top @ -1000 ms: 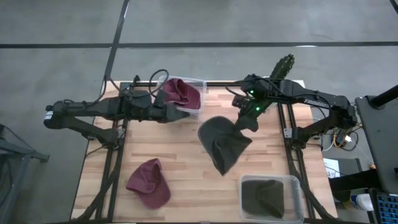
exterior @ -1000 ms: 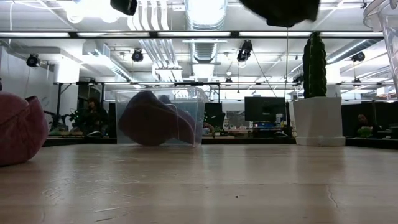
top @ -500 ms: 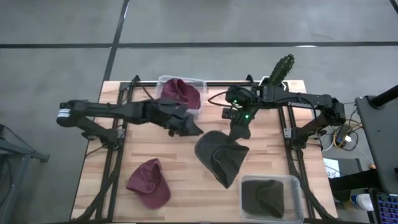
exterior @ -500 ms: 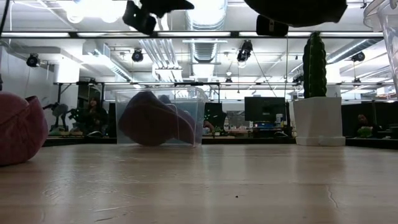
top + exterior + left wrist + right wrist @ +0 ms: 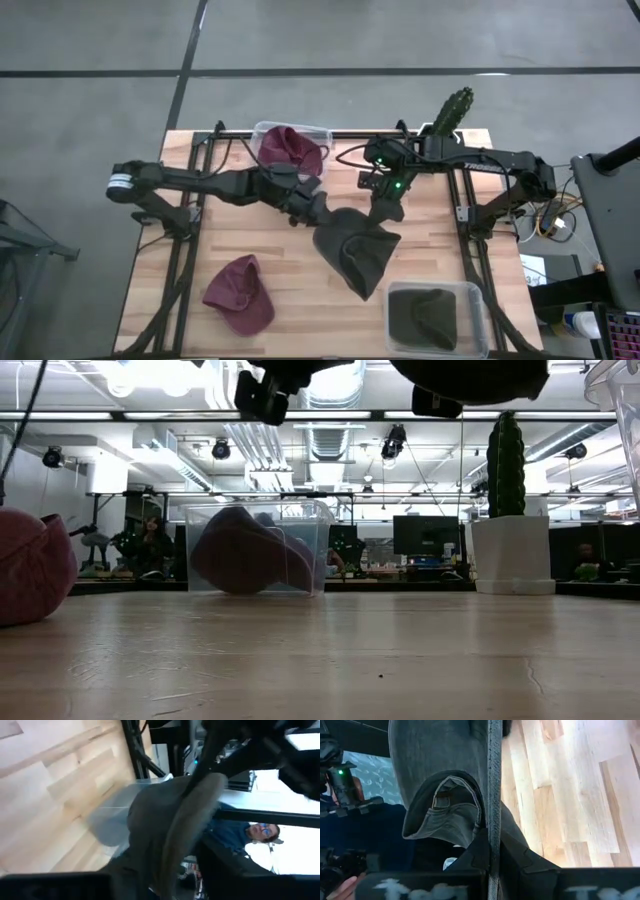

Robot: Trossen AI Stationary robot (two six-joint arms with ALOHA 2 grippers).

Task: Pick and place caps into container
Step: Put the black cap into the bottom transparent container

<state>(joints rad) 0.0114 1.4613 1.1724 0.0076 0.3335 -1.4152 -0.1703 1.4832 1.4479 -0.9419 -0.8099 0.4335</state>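
Seen from above, the right pincer (image 5: pixel 380 212) is closed on a dark olive cap (image 5: pixel 355 250), holding it in the air over the middle of the wooden counter (image 5: pixel 290 265). The left pincer (image 5: pixel 322 207) hovers just beside that cap; its fingers are partly open. Beyond the held cap, a clear bin (image 5: pixel 318 135) holds a maroon cap (image 5: pixel 288 150). Nearer than the held cap, a second bin (image 5: pixel 476 298) holds another olive cap (image 5: pixel 425 315). A loose maroon cap (image 5: pixel 240 292) lies on the counter, well apart from the held cap.
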